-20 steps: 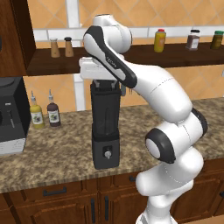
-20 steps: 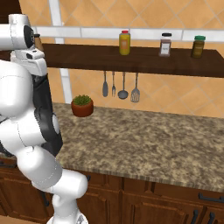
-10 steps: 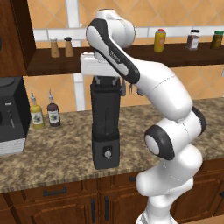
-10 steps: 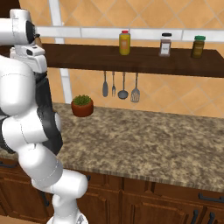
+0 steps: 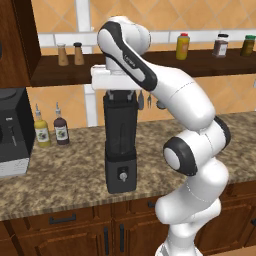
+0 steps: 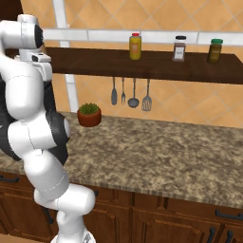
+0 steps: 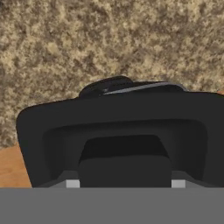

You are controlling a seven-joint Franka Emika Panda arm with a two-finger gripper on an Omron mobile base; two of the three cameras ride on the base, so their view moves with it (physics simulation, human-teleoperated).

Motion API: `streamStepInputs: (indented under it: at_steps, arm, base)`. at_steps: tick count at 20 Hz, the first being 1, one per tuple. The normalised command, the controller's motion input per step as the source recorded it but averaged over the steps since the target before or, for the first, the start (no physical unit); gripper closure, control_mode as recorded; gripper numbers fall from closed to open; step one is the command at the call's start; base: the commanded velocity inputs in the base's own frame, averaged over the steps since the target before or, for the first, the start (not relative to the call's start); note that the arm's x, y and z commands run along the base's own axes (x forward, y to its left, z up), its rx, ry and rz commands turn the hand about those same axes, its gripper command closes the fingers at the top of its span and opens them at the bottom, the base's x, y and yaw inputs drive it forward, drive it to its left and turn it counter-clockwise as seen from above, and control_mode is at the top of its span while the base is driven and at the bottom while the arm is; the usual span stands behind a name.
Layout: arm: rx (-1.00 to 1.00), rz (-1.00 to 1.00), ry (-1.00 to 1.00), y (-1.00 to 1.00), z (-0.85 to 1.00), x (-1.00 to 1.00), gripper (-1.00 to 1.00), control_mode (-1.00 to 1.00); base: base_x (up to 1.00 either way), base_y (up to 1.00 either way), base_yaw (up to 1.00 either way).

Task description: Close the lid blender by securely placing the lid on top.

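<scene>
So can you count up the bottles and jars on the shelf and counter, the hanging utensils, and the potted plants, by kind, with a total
Shakers on the dark wooden shelf, left side: 2
Jars on the shelf, right side: 3 (yellow, dark with grey lid, green-lidded)
Sauce bottles on the speckled counter: 2
Hanging metal utensils: 4
Potted plant in terracotta pot: 1
Total: 12

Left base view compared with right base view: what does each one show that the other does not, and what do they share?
Left base view alone: the blender with the gripper right above its jar, two sauce bottles and a boxy black machine on the counter.

Right base view alone: a small potted plant and a full view of the four hanging utensils under the shelf.

Both: the white arm, the speckled stone counter, the wooden shelf with its three jars, and the cabinets below.
</scene>
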Motion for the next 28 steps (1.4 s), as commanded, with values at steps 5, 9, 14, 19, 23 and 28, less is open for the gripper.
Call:
streamStepInputs:
  at_steps: [5,9,14,19,23,28]
  arm:
    - [0.00,0.00,0.02,0.00,-0.25,0.00,1.00,-1.00]
    - [0.00,0.03,0.00,0.00,-0.13,0.00,1.00,-1.00]
    - [0.00,0.02,0.00,0.00,0.06,-0.03,1.00,-1.00]
    - [0.00,0.01,0.12,0.00,0.09,0.00,1.00,-1.00]
    - [0.01,0.02,0.20,0.00,0.03,0.09,1.00,-1.00]
    - [0.01,0.09,0.09,0.10,-0.21,0.00,1.00,-1.00]
  base:
    - [0.00,0.00,0.00]
    - [0.00,0.00,0.00]
    - [0.00,0.00,0.00]
    - [0.00,0.00,0.00]
    - [0.00,0.00,0.00]
    - [0.00,0.00,0.00]
